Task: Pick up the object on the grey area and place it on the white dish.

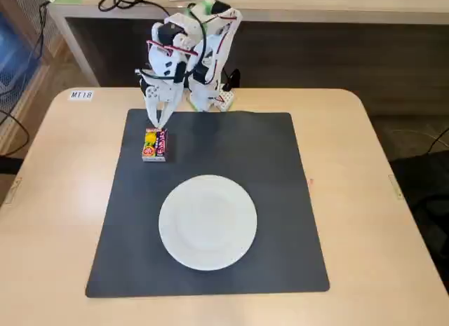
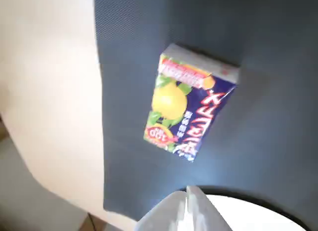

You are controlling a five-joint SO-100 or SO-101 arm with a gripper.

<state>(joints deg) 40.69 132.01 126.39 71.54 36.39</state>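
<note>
Hovering just above the small yellow, red and pink printed packet (image 1: pixel 154 144) near the dark grey mat's (image 1: pixel 280 200) far-left corner, the white claw (image 1: pixel 160 121), fingers seemingly pressed together, should be spread, then lowered squarely astride it.

The arm (image 1: pixel 188 56) is built of white plastic shells with rounded, blocky segments, broken up by black motor housings set into the joints. Thin red and dark cables loop along its upper links, and a dab of green shows near the top. A small white block with dark spots sits at its base. The pincer (image 1: pixel 159 123) has two slim white fingers (image 1: pixel 152 102) tapering to points. In the wrist view only a pale, blurred white wedge (image 2: pixel 186 213) of it shows at the bottom edge.
</note>
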